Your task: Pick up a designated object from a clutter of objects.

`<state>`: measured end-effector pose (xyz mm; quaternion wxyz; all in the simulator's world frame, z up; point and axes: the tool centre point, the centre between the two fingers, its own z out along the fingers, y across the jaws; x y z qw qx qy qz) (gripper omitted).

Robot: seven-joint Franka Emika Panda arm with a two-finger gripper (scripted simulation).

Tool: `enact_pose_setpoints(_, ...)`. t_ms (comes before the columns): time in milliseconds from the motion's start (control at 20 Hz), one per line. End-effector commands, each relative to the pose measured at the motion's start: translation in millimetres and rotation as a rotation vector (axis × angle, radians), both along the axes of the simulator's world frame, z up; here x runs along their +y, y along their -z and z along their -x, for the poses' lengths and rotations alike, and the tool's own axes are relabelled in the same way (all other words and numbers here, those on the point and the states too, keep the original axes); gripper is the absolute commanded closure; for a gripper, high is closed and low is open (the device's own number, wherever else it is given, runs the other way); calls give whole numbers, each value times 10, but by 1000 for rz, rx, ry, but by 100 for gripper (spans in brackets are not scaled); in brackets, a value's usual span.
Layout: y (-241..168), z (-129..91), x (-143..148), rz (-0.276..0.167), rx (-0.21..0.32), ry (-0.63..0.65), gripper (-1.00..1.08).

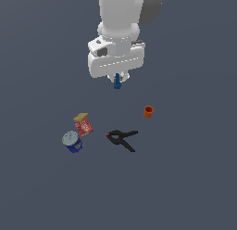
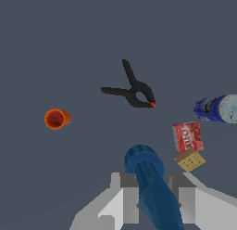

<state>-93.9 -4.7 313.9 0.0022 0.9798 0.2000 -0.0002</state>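
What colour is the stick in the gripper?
Bright blue. The stick shows best in the wrist view, clamped in the gripper.

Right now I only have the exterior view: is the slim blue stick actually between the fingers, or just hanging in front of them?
Observer: In the wrist view the slim blue stick sits between the two grey fingers of the gripper, pads on both sides.
Operator: Is anything from the clutter underneath it?
Observer: No. The wrist view shows bare floor past its tip; the red box with a tan block beside it lies off to one side.
Operator: And the black clamp?
Observer: The black clamp lies farther out, apart from the small orange cup.
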Motion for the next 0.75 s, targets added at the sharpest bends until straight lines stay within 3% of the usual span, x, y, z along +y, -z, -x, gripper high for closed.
enact_pose_setpoints(0,-186,21,135,0,1,0,108)
enact_pose_setpoints(700,-663,32,476,-4,1,0,108)
